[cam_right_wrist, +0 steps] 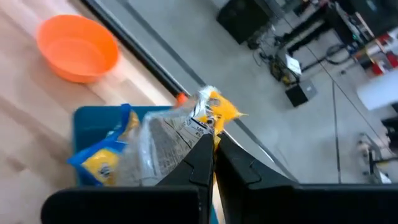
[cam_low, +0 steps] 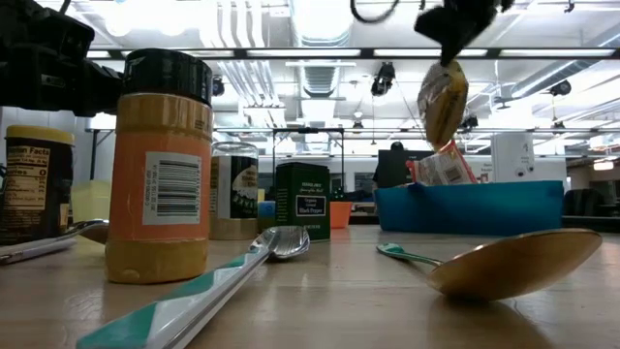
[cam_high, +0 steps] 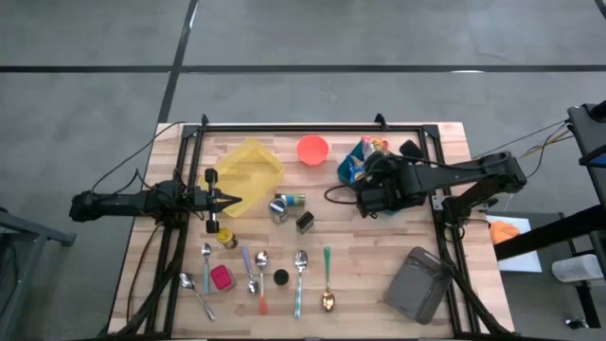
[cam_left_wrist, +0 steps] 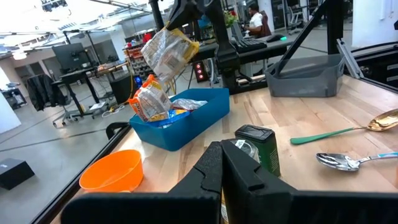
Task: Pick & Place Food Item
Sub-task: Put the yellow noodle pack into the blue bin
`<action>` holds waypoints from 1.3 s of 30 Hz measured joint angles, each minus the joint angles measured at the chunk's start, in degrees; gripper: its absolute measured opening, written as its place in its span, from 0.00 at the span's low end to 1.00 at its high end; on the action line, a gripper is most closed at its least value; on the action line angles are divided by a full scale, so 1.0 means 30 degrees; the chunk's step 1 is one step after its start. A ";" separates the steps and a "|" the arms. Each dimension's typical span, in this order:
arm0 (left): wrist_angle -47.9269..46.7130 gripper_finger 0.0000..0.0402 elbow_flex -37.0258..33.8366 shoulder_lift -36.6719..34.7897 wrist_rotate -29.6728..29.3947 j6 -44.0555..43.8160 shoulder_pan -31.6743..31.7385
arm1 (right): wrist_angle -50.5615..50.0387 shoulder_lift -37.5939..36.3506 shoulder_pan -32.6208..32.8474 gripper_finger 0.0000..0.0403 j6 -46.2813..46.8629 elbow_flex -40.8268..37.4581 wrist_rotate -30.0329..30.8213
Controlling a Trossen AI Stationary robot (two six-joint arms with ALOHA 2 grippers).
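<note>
We see the wooden table [cam_high: 360,256] crowded with tableware: a grey bin [cam_high: 417,284] at the near right corner, a yellow tray [cam_high: 249,163] and orange bowl [cam_high: 312,149] along the far edge, spoons [cam_high: 301,260] in a row near the front. The blue bin [cam_left_wrist: 186,121] sits at the far right, with more snack packets [cam_left_wrist: 149,102] in it.

The task's thing, a crinkly clear-and-yellow snack bag [cam_left_wrist: 166,51], hangs in the air above and just beside the blue bin, clamped by one edge in the right gripper [cam_right_wrist: 213,146], whose fingers are pressed together on the film. No part of the bag touches the bin or table.

Our judgement: the step in hand is the carry to a drop spot. The pinch is at an edge only, so the bag can swing; we would move smoothly, keep it high over the jars [cam_high: 284,206], and release only once it is low over the target.

The right arm reaches across from the right side, wrist angled downward. The left gripper [cam_high: 230,201] waits near the left edge, pointing level, fingers clenched on nothing.
</note>
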 joint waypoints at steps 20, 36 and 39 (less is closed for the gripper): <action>0.0000 0.00 0.0000 0.0000 -0.0002 0.0000 0.0000 | 0.1015 -0.2673 -0.2393 0.02 0.6552 -0.9823 -0.2618; 0.0000 0.00 0.0000 0.0000 -0.0002 -0.0001 0.0000 | 0.8741 -0.2547 -0.2390 0.02 0.3132 -1.1692 -0.3688; 0.0000 0.00 0.0000 -0.0007 -0.0002 0.0000 0.0000 | 0.8882 -0.2547 -0.2390 0.02 0.3311 -1.1437 -0.3732</action>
